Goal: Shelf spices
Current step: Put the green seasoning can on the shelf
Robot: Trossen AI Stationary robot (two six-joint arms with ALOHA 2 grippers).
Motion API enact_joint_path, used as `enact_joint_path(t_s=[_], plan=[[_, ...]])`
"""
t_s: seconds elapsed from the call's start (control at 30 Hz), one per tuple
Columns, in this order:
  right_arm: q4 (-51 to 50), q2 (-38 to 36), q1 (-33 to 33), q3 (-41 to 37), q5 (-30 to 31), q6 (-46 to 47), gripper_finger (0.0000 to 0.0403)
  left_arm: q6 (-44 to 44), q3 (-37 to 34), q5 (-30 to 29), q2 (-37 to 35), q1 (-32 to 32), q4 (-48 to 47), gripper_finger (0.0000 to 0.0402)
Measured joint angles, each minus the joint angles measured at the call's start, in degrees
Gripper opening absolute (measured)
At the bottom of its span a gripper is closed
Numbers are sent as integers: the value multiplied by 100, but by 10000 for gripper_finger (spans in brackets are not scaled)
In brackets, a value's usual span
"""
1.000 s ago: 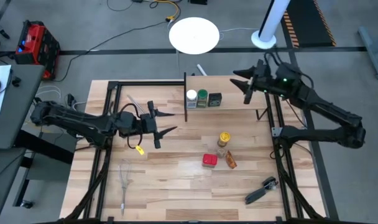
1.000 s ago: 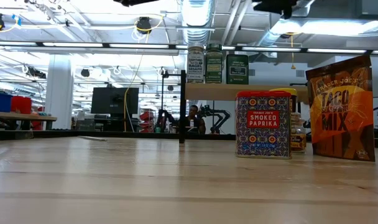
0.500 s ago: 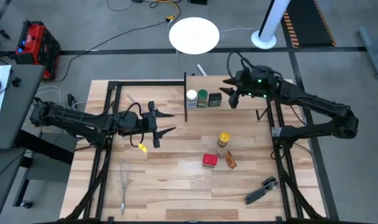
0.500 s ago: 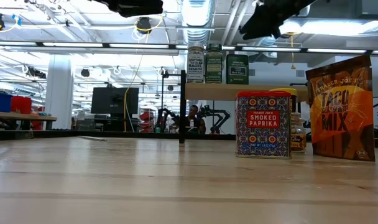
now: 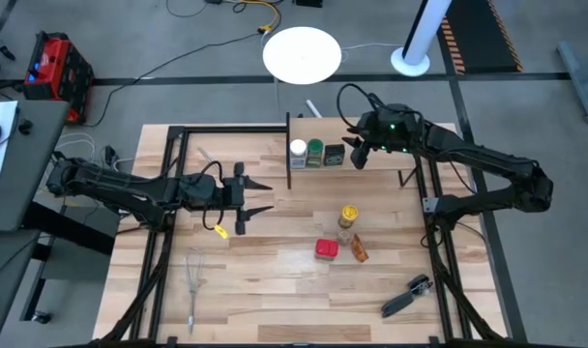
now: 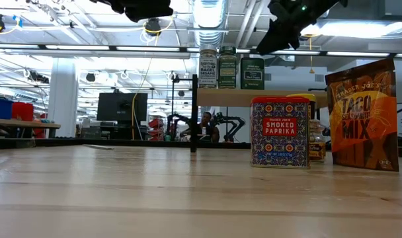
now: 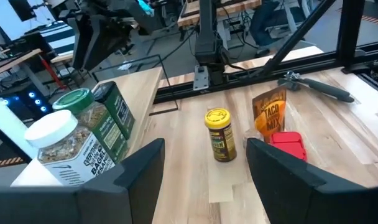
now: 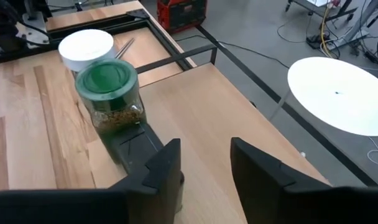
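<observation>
Three spices stand in a row on the shelf board [image 5: 371,153]: a white-capped jar [image 5: 298,150], a green-capped jar [image 5: 315,150] and a dark square tin [image 5: 335,154]. A yellow-capped jar [image 5: 348,215], a red paprika tin [image 5: 325,249] and an orange taco-mix packet [image 5: 359,250] stand on the table. My right gripper [image 5: 356,153] is open above the shelf, just right of the dark tin [image 8: 132,147], higher than the jars in the low view [image 6: 274,39]. My left gripper [image 5: 259,194] is open over the table's left half, pointing toward the spices.
A black-handled tool [image 5: 406,296] lies near the table's right near corner and a wire whisk [image 5: 193,280] near its left near side. A yellow tag [image 5: 217,230] lies under the left arm. Black frame rails [image 5: 435,251] run along both table sides. Bare board remains right of the dark tin.
My right gripper has shifted a little toward the table's left and come down, now standing beside the dark tin. Its fingers stay open. The spices have not moved.
</observation>
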Motion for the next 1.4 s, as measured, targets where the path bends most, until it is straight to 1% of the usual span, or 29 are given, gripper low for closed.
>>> enact_joint_path(t_s=[0.2, 0.3, 0.5, 0.83, 0.93, 1.03, 1.2, 1.3, 1.4], plan=[[-112, 8, 18, 2, 0, 1, 117, -54, 0, 523, 2, 0, -5, 219], [-206, 8, 18, 2, 2, 2, 110, -136, 0, 673, 2, -2, -70, 219], [-332, 8, 22, 2, 0, 0, 108, -298, 0, 671, 2, -2, -260, 219], [-347, 8, 22, 2, 0, 2, 107, -356, 0, 666, 2, -4, -257, 219], [-220, 8, 22, 0, 0, -37, 107, -354, 0, 664, 2, -4, -255, 219], [66, 45, -8, 0, 45, -268, 107, -341, 0, 661, 2, -4, -185, 219], [247, 135, -227, 4, 107, -450, 107, -352, 0, 658, 2, -4, -84, 219], [58, 262, -435, -2, 106, -485, 107, -387, 0, 658, 4, -7, -86, 219], [-60, 459, -584, 0, -83, -502, 107, -411, 0, 658, 4, -7, -91, 219]])
